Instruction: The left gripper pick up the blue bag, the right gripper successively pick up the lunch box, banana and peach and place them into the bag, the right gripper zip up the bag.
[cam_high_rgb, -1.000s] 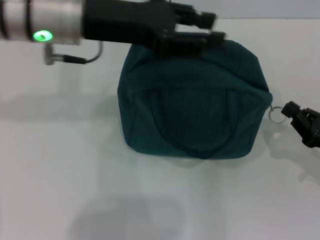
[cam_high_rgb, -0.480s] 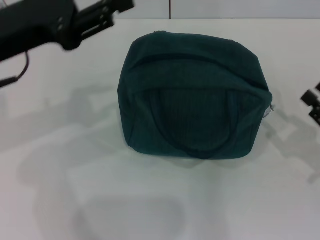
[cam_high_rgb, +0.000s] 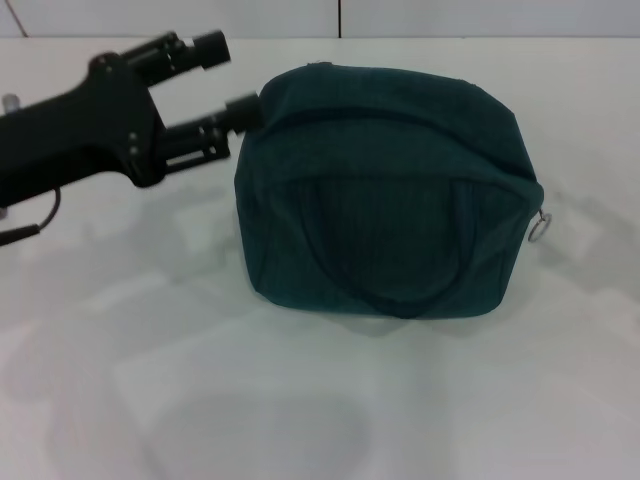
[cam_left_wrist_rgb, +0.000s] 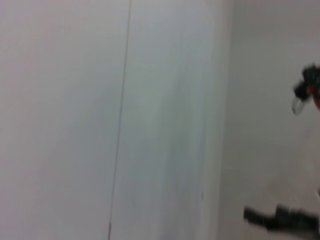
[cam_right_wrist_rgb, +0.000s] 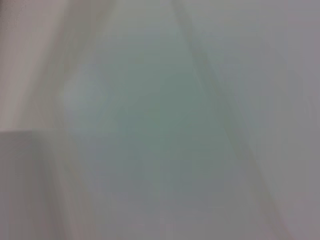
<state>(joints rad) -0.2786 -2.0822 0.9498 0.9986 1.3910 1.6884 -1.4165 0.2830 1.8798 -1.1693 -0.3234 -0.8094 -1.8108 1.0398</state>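
Bags: one blue bag (cam_high_rgb: 385, 190) is sitting on the surface (cam_high_rgb: 300, 400)
Carry handles showing: one (cam_high_rgb: 400, 290)
Zip pull rings: one (cam_high_rgb: 539, 230) is hanging at the bag's end
Grippers showing: one, the left gripper (cam_high_rgb: 228, 75)

Blue bag (cam_high_rgb: 385, 190) zipped, mid-frame on white table (cam_high_rgb: 300, 400); left gripper (cam_high_rgb: 228, 78) upper left, fingers spread, lower tip at bag's edge.

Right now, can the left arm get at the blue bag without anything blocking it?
Probably yes. The left pincer sits open right beside the blue bag, its nearer finger at the bag's upper corner. Only bare table lies around them, so nothing seems to block it.
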